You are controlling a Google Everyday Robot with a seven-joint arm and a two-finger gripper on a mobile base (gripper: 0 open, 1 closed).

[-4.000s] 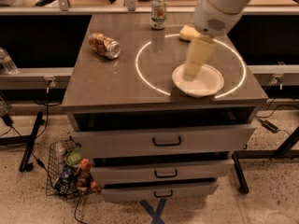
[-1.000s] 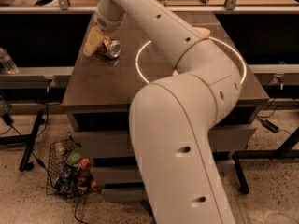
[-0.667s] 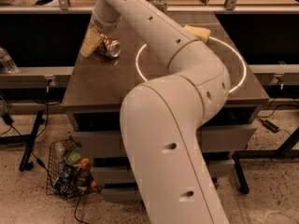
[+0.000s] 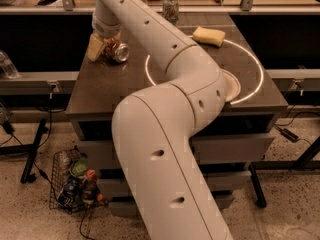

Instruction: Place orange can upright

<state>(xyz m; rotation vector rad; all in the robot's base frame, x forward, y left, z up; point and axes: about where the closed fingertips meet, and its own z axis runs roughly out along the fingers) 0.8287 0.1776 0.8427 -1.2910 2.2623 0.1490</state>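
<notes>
The orange can [image 4: 117, 51] lies on its side near the back left corner of the table [image 4: 105, 91], its silver end facing front right. My gripper [image 4: 102, 46] is down at the can's left end, right against it. My big white arm reaches from the lower middle of the camera view up over the table to that corner and hides part of the tabletop.
A white-and-green can [image 4: 171, 7] stands upright at the table's back edge. A yellow sponge [image 4: 209, 35] lies at the back right. A white plate [image 4: 231, 85] is partly hidden by my arm, inside a white ring marking. A wire basket [image 4: 75, 181] of bottles sits on the floor, left.
Four seconds ago the gripper was over the plate at the right. It has since swung to the can at the back left and has barely moved over the last second.
</notes>
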